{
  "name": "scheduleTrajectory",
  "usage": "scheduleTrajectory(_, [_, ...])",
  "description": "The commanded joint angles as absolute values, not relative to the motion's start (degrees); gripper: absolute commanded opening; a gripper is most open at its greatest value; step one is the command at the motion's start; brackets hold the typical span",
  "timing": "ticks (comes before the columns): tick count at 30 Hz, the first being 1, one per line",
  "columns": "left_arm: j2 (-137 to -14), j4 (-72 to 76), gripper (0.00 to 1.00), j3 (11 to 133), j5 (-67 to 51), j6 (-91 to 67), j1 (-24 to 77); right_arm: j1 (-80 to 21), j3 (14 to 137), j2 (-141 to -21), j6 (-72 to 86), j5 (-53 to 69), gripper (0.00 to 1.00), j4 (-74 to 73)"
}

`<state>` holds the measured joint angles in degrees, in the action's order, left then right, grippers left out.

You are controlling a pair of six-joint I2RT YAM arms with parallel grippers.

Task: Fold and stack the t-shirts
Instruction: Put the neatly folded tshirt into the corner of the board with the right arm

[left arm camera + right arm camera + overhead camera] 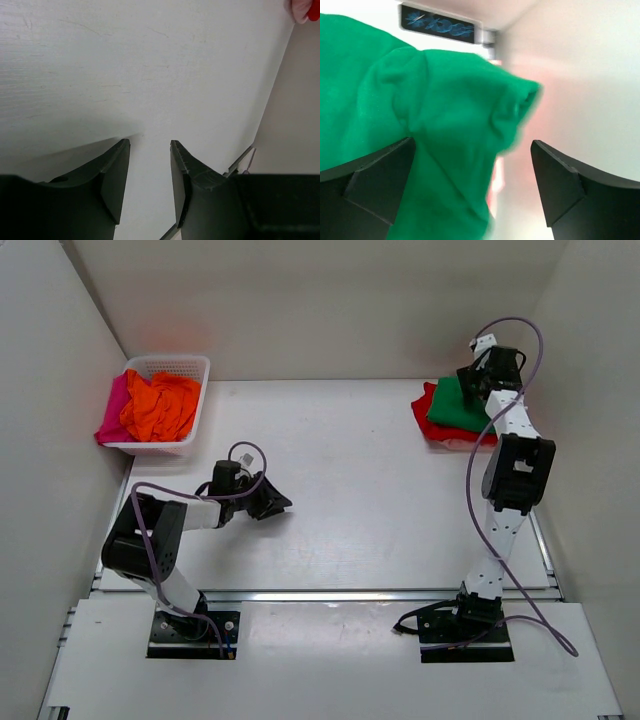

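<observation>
Soft matt green cloth t-shirt (420, 125), smooth white table (360, 500)

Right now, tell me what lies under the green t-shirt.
A red t-shirt, showing only at the left and near edges of the green t-shirt. The rest is covered, but some pink cloth shows beneath the red t-shirt at the near edge.

This looks like a robot lab cell, not a home. Plain white panels (40, 390) close a white worktop (350, 490) on three sides. A left arm (150, 540) and a right arm (510, 470) stand bolted on black plates (165, 645) at its near edge, with loose cables (540, 345) and a metal rail (330, 595).
</observation>
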<state>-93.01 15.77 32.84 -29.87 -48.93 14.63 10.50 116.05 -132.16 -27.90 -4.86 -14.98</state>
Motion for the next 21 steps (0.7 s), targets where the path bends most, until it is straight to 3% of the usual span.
scheduleTrajectory(1, [-88.5, 10.4, 0.5, 35.8, -27.1, -45.5, 15.4, 9.2, 111.5, -117.9, -30.1, -13.9, 0.99, -6.0])
scheduleTrajectory(3, [-86.1, 6.5, 0.53, 36.9, -25.2, -43.5, 15.4, 9.4, 104.9, -112.3, -30.0, -16.0, 0.99, -2.0])
scheduleTrajectory(4, [-85.6, 4.3, 0.72, 37.1, -24.4, -42.8, 15.3, 9.2, 100.4, -110.4, -29.2, -16.7, 0.99, 0.9])
scheduleTrajectory(6, [-83.3, 0.5, 0.99, 38.3, -23.7, -40.5, 14.5, 9.3, 94.1, -101.6, -26.5, -16.0, 0.99, 2.5])
scheduleTrajectory(11, [-80.9, -18.1, 0.98, 45.3, -14.8, -28.6, 13.2, 6.6, 86.0, -90.1, -13.7, -13.9, 0.99, -2.9])
scheduleTrajectory(15, [-80.1, -26.6, 0.99, 47.7, -7.3, -20.3, 12.7, -1.1, 81.0, -85.2, -5.4, -10.8, 0.99, -12.5])
scheduleTrajectory(21, [-71.3, -26.7, 0.99, 41.9, -11.2, -19.1, 12.4, -17.1, 65.8, -80.3, 5.3, -7.8, 0.99, -19.3])
